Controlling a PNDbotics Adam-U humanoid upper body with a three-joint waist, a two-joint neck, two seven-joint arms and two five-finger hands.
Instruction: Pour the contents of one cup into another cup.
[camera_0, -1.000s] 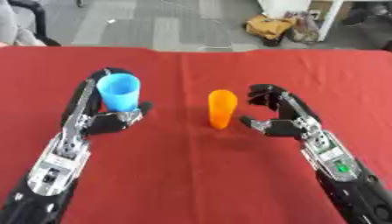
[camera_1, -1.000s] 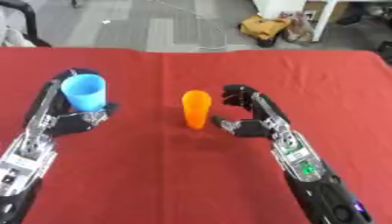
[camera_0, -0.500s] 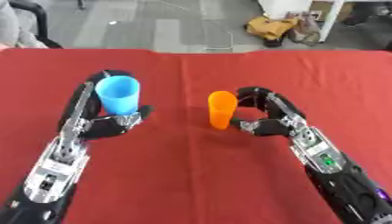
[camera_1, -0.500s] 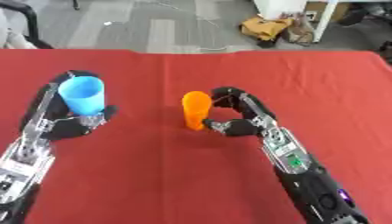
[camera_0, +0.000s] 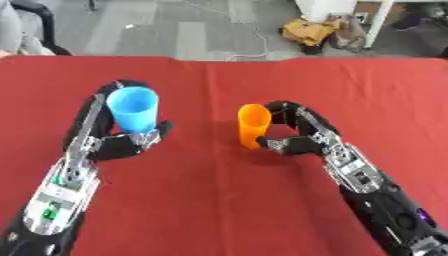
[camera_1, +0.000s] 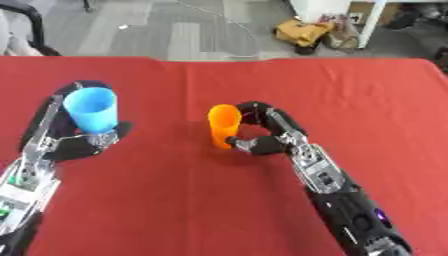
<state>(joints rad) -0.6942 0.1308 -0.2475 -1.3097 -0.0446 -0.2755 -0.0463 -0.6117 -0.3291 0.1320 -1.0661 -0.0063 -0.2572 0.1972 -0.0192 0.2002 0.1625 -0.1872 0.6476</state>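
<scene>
- The fingers (camera_0: 278, 108) of the right hand (camera_0: 297, 137) curl round the orange cup (camera_0: 253, 125); the thumb tip sits low against the cup's side and the upper fingers arch toward its rim, so the hand is closing on it. Whether every finger touches cannot be told.
- The orange cup stands upright on the table (camera_0: 219, 200), near the middle, mouth up. It is tall, narrow and plain; no label or writing can be read on it.
- The fingers (camera_0: 115, 87) of the left hand (camera_0: 122, 145) wrap behind the blue cup (camera_0: 133, 109), with the thumb pressing at its lower front: the hand is grasping it.
- The blue cup is upright at the left, wider than the orange one, well apart from it. Its open mouth shows only blue inside. No brand or print is visible.
- Both black and silver forearms run from the lower corners up to the cups; the left one shows a small green patch, too small to read.
- The table is covered in a red cloth.
- Beyond its far edge lie a grey floor (camera_0: 175, 25) and a yellow bag (camera_0: 317, 30) beside a white post.
</scene>
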